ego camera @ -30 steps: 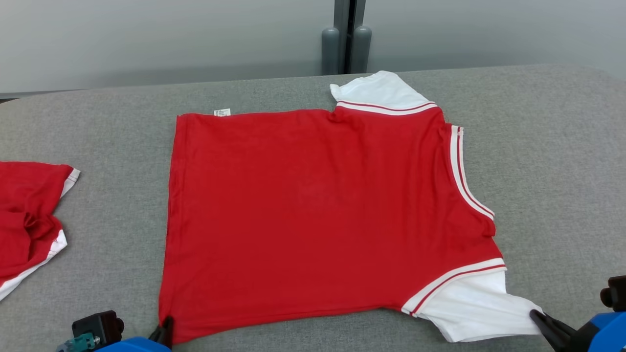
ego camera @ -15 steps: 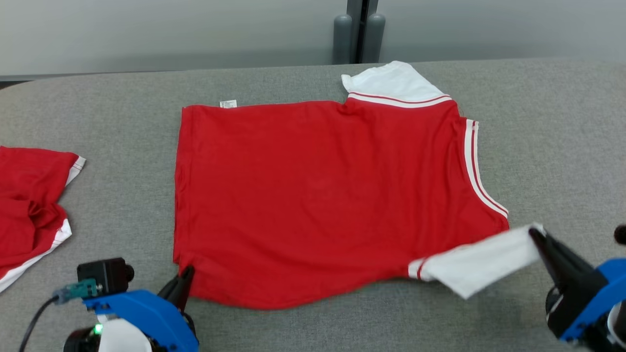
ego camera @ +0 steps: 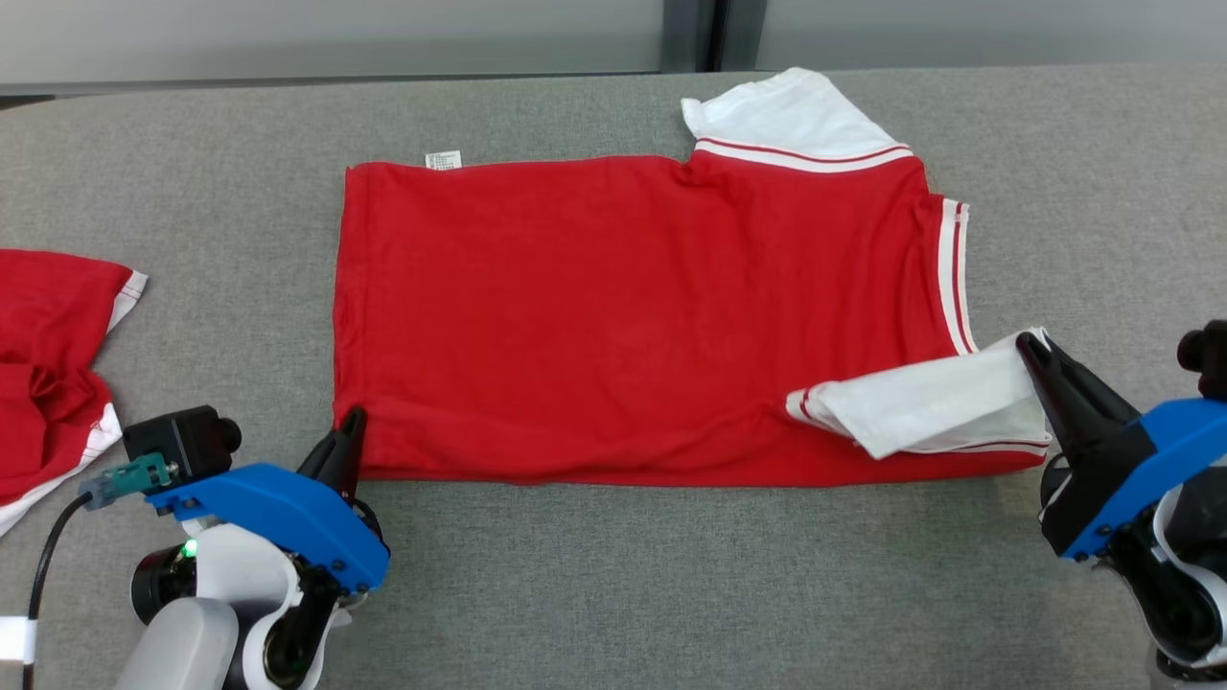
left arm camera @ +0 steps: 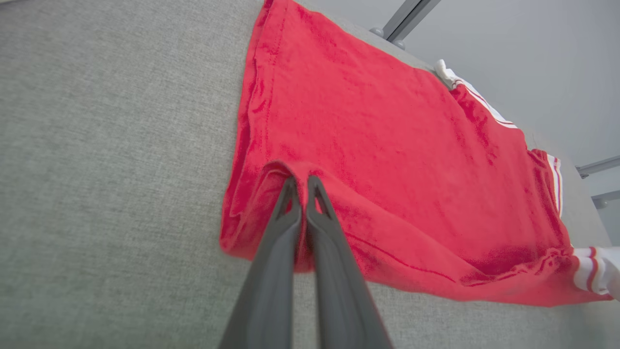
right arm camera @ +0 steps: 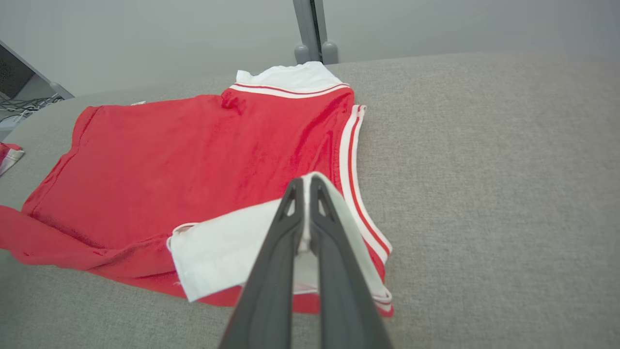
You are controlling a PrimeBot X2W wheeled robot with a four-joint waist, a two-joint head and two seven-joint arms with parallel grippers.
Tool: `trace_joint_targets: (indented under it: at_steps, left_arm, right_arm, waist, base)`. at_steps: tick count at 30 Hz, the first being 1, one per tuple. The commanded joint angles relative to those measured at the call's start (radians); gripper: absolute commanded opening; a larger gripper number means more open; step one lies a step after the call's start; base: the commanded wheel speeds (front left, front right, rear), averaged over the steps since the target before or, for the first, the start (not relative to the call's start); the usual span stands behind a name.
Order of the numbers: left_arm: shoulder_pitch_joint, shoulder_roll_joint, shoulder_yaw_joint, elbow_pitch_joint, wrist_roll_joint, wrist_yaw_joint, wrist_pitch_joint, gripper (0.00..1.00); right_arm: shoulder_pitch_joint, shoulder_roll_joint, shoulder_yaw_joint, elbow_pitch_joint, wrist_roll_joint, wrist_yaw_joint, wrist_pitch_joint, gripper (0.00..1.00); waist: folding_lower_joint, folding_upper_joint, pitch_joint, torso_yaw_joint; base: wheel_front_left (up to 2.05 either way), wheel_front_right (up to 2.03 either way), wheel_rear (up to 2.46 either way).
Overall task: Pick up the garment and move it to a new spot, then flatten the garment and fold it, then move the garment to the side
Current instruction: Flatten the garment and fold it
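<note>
While garment (ego camera: 623, 307) lay flattened on tabletop (ego camera: 671, 585), folding appeared begun | left claw (ego camera: 351, 426) clamped on hem (left arm camera: 290, 169), right claw (ego camera: 1033, 350) on sleeve (ego camera: 935, 402) | outstanding: folds, move aside

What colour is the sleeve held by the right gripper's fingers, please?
White sleeve, best seen in the right wrist view.

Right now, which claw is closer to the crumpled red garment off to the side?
Left. The left claw pinches the spread shirt at its near hem corner, beside the crumpled red garment; the right claw grips the white sleeve at the shirt's opposite end.
</note>
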Motion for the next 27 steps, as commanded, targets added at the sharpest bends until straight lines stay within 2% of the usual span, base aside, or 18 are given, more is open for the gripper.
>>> trace_joint_targets:
  at_steps: [1, 10, 16, 17, 18, 19, 27]
  left_arm:
    - [-0.024, -0.006, 0.007, 0.017, 0.004, 0.0, -0.013, 0.0]
    - [-0.101, -0.051, 0.008, 0.12, 0.007, -0.008, -0.069, 0.0]
    - [-0.122, -0.059, 0.003, 0.158, 0.011, -0.003, -0.08, 0.0]
    - [-0.123, -0.059, 0.001, 0.162, 0.013, -0.004, -0.082, 0.31]
    - [-0.124, -0.061, 0.0, 0.164, 0.017, -0.007, -0.09, 0.87]
    - [-0.126, -0.064, 0.0, 0.166, 0.018, -0.008, -0.099, 1.0]
    - [-0.075, -0.045, -0.009, 0.159, 0.07, -0.006, -0.181, 1.0]
  right_arm:
    - [-0.026, -0.013, 0.005, 0.014, -0.005, 0.0, -0.002, 0.0]
    - [-0.124, -0.062, 0.044, 0.089, -0.005, 0.0, -0.013, 0.0]
    - [-0.178, -0.088, 0.072, 0.138, -0.004, 0.0, -0.079, 0.0]
    - [-0.185, -0.093, 0.08, 0.147, 0.001, 0.0, -0.094, 0.28]
    - [-0.192, -0.095, 0.081, 0.158, 0.004, 0.0, -0.114, 1.0]
    - [-0.199, -0.1, 0.082, 0.166, 0.004, 0.0, -0.136, 1.0]
    - [-0.201, -0.105, 0.066, 0.221, 0.013, 0.0, -0.281, 1.0]
  waist:
    - [-0.0001, 0.0, 0.008, 0.004]
    - [-0.0001, 0.0, 0.029, 0.012]
    - [-0.0001, 0.0, 0.038, 0.021]
    - [-0.0001, 0.0, 0.039, 0.023]
    - [-0.0001, 0.0, 0.04, 0.026]
    - [-0.0001, 0.0, 0.04, 0.029]
    - [-0.0001, 0.0, 0.008, 0.041]
  base:
    - [0.0, 0.0, 0.0]
    - [0.0, 0.0, 0.0]
    - [0.0, 0.0, 0.0]
    - [0.0, 0.0, 0.0]
    - [0.0, 0.0, 0.0]
    - [0.0, 0.0, 0.0]
    - [0.0, 0.0, 0.0]
